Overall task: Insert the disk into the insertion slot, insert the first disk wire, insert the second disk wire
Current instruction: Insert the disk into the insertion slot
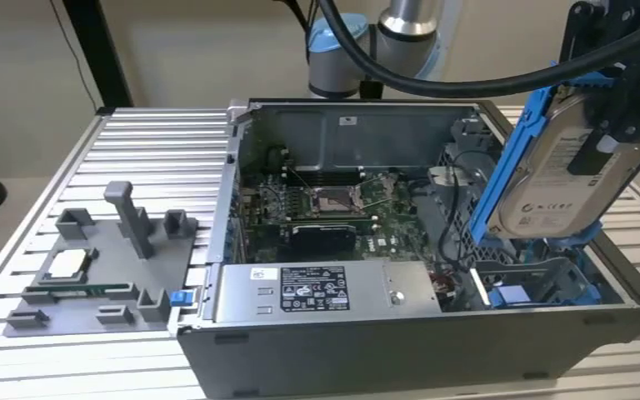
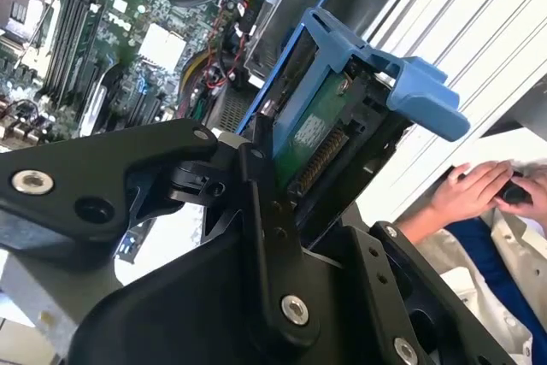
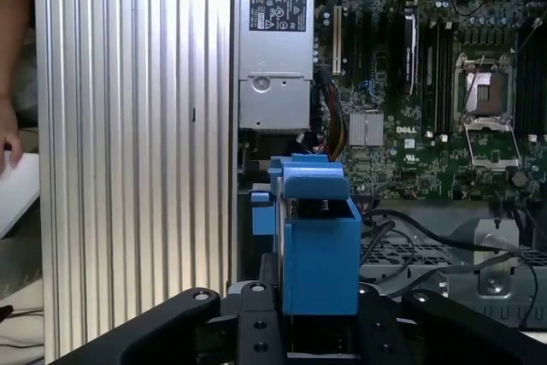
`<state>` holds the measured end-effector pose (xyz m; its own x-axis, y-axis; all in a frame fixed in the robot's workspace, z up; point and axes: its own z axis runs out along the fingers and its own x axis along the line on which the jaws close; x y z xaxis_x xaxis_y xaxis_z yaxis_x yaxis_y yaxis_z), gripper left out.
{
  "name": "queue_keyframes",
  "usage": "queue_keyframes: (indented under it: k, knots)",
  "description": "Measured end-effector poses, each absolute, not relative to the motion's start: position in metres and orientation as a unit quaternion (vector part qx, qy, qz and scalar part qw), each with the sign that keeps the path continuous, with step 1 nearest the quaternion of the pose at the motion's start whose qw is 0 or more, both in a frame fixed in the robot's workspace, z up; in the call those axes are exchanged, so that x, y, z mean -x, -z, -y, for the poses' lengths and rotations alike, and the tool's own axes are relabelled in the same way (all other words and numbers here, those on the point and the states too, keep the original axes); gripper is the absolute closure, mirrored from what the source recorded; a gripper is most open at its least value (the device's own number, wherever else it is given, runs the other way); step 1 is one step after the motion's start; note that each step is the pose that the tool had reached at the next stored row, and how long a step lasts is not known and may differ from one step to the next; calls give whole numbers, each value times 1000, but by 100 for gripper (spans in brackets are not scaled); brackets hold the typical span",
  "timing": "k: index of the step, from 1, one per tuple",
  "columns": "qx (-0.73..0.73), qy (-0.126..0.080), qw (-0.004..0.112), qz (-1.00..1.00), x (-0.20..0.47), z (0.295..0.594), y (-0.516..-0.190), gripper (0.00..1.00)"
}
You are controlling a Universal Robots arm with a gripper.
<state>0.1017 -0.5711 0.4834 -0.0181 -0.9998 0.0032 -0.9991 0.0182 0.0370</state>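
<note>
The disk (image 1: pixel 559 171), silver-grey with a white label and clipped in a bright blue bracket, hangs on edge, tilted, above the open computer case at the exterior view's right. My gripper (image 1: pixel 603 133) is shut on its upper part. Below the disk lies the insertion slot (image 1: pixel 542 279), a grey metal bay with blue rails and tabs, and the disk's lower end hovers just over it. The second wrist view shows the disk's green circuit board (image 2: pixel 318 138) and blue bracket handle (image 2: pixel 414 87) between my black fingers (image 2: pixel 261 185). The blue bracket (image 3: pixel 318 245) stands ahead of my gripper (image 3: pixel 316 331) in the first wrist view.
A silver labelled power-supply box (image 1: pixel 309 292) lies along the case's front, with the motherboard (image 1: pixel 332 208) behind it. A grey fixture tray (image 1: pixel 87 275) sits on the ribbed aluminium table (image 1: pixel 153 142). Black cables (image 3: pixel 410 241) cross perforated metal. A person's hand (image 2: pixel 470 194) rests beside the table.
</note>
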Motion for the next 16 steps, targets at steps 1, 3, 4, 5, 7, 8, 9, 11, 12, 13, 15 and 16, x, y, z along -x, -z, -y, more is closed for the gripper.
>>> queue_keyframes:
  k: [1, 3, 4, 5, 7, 8, 9, 11, 12, 13, 15, 16]
  knots:
    - [-701, 12, 14, 713, -102, 571, -483, 100]
    - [-701, 12, 14, 713, -102, 571, -481, 100]
    - [-701, 11, 13, 713, -102, 571, -481, 100]
    - [-701, 11, 13, 713, -102, 571, -480, 100]
    - [-701, 11, 13, 713, -102, 571, -479, 100]
    - [-701, 11, 13, 713, -102, 571, -478, 100]
    - [-701, 10, 12, 713, -102, 571, -477, 100]
    - [-701, 9, 11, 713, -102, 571, -475, 100]
    - [-701, 8, 10, 713, -102, 571, -475, 100]
    - [-701, 7, 8, 713, -102, 571, -474, 100]
    - [-701, 6, 6, 713, -102, 571, -473, 100]
    - [-701, 6, 5, 713, -102, 571, -472, 100]
